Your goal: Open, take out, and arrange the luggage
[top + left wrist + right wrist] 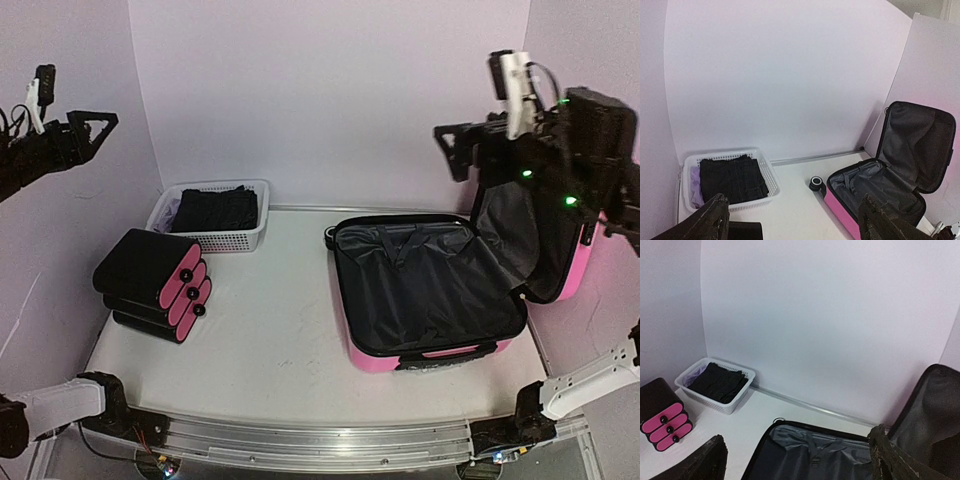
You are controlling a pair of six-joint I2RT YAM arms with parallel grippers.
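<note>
The pink luggage [425,355] lies open at the right of the table. Its base shows black lining and straps; its lid [530,235] stands up, leaning right. My right gripper [447,152] is open and empty, raised high above the luggage's far edge beside the lid. My left gripper [105,130] is open and empty, raised high at the far left, well away from the luggage. The luggage also shows in the left wrist view [880,180], with one black wheel [816,183], and in the right wrist view [815,455]. Both wrist views show their fingers wide apart [795,220] [797,460].
A white mesh basket [255,235] with folded dark clothes [215,210] stands at the back left; it also shows in both wrist views [765,170] [740,372]. A black box with three pink drawers [155,285] lies in front of it. White walls enclose the table.
</note>
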